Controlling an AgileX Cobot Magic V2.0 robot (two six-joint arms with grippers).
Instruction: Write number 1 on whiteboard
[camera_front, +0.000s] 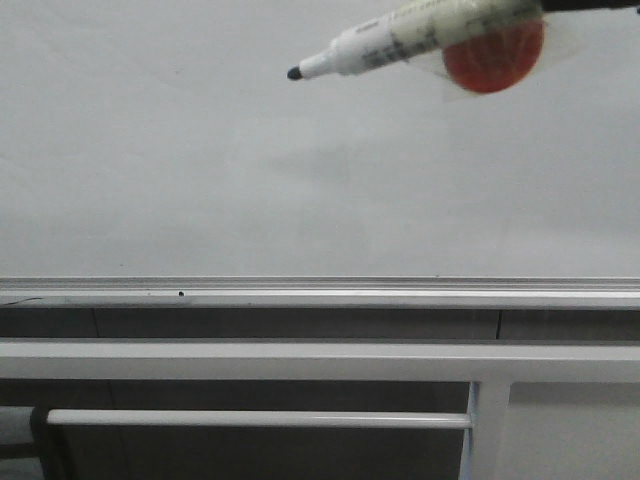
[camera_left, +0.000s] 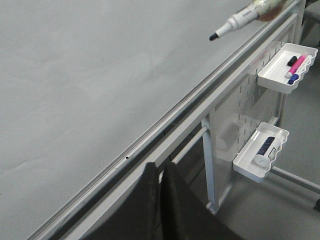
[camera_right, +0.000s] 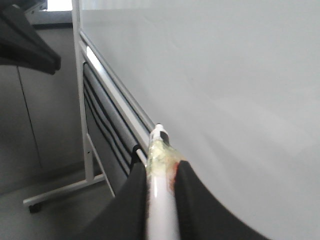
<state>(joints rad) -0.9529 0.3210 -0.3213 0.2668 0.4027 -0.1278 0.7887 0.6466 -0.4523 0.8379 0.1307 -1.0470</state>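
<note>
The right gripper (camera_right: 161, 187) has two black fingers (camera_right: 131, 200), and they are squeezed tight on one white marker pen (camera_right: 161, 200). The pen sticks out between them. Yellowish tape and a red patch (camera_right: 171, 167) sit on the pen just past the fingertips. In the front view the pen (camera_front: 400, 38) comes in from the top right, with a round red disc (camera_front: 495, 58) behind it. Its black tip (camera_front: 294, 73) points left and a bit down, in front of the board. I cannot tell if the tip touches the board.

The left gripper (camera_left: 161, 172) also has two black fingers (camera_left: 177, 210). They are almost together, with only a thin slit between them, and nothing is in that slit. They are low down, near the bottom rail of the board.

There is one whiteboard (camera_front: 200, 170). It is big, flat and pale grey, and it fills most of each view. Its face looks bare, with no black stroke for the number 1 on it. One silver rail (camera_front: 320, 292) runs along its bottom edge, with a tiny dark dot (camera_front: 180, 294) on it. Below are grey frame bars (camera_front: 250, 360).

On the side of the stand hang two white trays. The upper tray (camera_left: 272, 75) holds three small things: one black, one pink, one blue. The lower tray (camera_left: 245, 165) holds one thing, dark blue and white.
</note>
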